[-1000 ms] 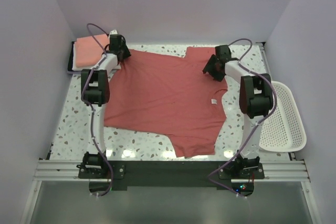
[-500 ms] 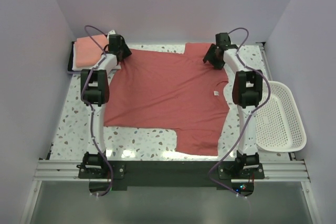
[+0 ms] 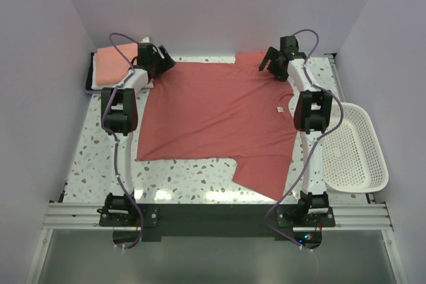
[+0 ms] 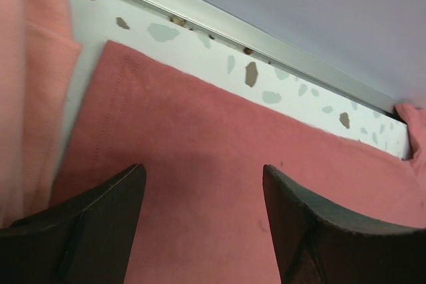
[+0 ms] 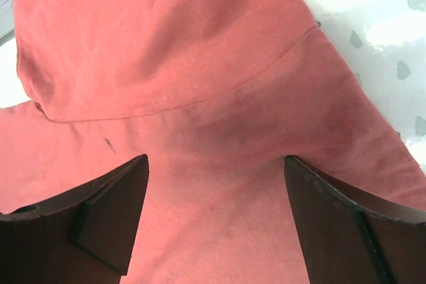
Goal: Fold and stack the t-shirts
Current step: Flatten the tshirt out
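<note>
A dusty-red t-shirt lies spread flat mid-frame on the white speckled tabletop, boxed in by pale lavender walls. The left pincer and the right pincer hover over its upper corners, fingers apart and holding nothing. A folded salmon-pink t-shirt sits upper left.

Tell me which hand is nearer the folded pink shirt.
Left. The left hand hovers just beside the folded pink shirt; the right hand is across the red shirt, at its far-right sleeve.

table: speckled | basket: white lattice, right side
</note>
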Controlling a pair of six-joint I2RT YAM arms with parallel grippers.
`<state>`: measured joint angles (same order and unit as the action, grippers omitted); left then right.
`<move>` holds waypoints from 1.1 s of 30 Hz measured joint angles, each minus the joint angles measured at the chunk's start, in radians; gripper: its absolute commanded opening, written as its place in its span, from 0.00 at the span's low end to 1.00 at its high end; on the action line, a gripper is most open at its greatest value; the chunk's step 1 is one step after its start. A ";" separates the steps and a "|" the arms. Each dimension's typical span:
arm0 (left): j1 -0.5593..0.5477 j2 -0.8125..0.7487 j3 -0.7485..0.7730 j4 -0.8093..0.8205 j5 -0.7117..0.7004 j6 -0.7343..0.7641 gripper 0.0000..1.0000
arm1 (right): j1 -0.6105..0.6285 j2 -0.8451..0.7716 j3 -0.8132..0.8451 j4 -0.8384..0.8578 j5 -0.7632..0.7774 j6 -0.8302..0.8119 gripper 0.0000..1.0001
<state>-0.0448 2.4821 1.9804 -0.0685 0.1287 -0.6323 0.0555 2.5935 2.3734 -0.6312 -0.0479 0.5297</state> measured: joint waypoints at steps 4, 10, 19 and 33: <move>-0.011 -0.060 -0.032 0.005 0.052 -0.003 0.77 | -0.001 -0.019 -0.019 0.003 -0.024 -0.010 0.88; -0.038 -0.326 -0.240 0.066 0.077 -0.023 0.72 | 0.005 -0.252 -0.264 -0.007 -0.020 0.002 0.88; -0.104 -0.979 -0.876 0.134 -0.079 -0.134 0.67 | 0.082 -1.001 -0.930 0.117 0.010 0.058 0.81; -0.170 -1.759 -1.516 -0.205 -0.470 -0.243 0.66 | 0.113 -1.834 -1.800 -0.075 0.022 0.160 0.78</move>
<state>-0.2146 0.7235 0.4644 -0.2737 -0.3416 -0.8753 0.1684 0.7597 0.5732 -0.7063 -0.0261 0.6895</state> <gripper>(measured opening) 0.657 0.781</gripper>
